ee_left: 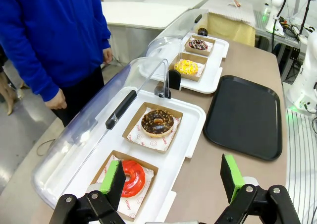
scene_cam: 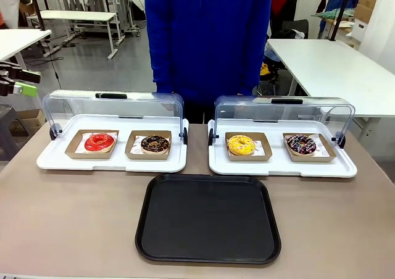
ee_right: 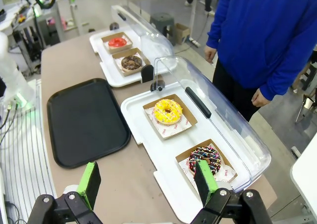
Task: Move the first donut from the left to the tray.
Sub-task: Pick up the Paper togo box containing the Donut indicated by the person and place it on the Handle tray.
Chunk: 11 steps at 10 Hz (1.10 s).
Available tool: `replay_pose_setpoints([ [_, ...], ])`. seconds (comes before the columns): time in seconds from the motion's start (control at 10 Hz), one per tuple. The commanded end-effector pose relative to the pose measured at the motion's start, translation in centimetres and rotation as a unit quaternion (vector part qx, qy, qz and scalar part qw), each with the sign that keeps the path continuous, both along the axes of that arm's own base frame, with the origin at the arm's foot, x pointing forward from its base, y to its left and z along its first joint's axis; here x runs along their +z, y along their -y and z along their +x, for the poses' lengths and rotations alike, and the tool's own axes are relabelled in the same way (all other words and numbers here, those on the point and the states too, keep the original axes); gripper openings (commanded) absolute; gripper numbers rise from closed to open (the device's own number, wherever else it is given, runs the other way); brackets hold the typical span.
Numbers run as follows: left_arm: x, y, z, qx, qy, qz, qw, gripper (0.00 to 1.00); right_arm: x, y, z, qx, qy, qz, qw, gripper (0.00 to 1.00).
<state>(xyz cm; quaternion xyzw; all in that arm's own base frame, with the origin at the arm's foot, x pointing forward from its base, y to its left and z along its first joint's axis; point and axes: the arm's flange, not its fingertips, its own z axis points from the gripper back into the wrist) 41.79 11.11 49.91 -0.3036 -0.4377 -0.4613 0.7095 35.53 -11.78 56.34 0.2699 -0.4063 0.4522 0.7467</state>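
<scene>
The glossy red-iced ring donut (scene_cam: 100, 142) lies untouched in its shallow brown cardboard tray (scene_cam: 75, 149), at the left end of the left white display tray (scene_cam: 49, 162). The left gripper (ee_left: 172, 177) is open and empty beyond the desk's left edge. The flat black plastic tray (scene_cam: 208, 220) at the desk's near edge is bare. The right gripper (ee_right: 147, 179) gapes, empty. The whole move is left to do.

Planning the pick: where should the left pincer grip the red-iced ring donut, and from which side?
From above, robot's side: the clear lid stands open behind. Probably span the outer edges of the red-iced ring donut, lying flat in its shallow brown cardboard tray.

Red-iced donut (scene_cam: 99, 142) lies flat, beyond and left of the black tray (scene_cam: 208, 220).
</scene>
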Motion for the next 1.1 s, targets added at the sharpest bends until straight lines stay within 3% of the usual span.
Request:
replay_pose_setpoints([
  [0.0,0.02,0.00,0.04,-0.003,0.002,-0.003,1.000,1.00,0.06,-0.02,0.27,0.007,0.014,0.005,1.000,1.00],
  [1.0,0.02,0.00,0.04,-0.003,0.002,-0.003,1.000,1.00,0.06,-0.02,0.27,0.007,0.014,0.005,1.000,1.00],
])
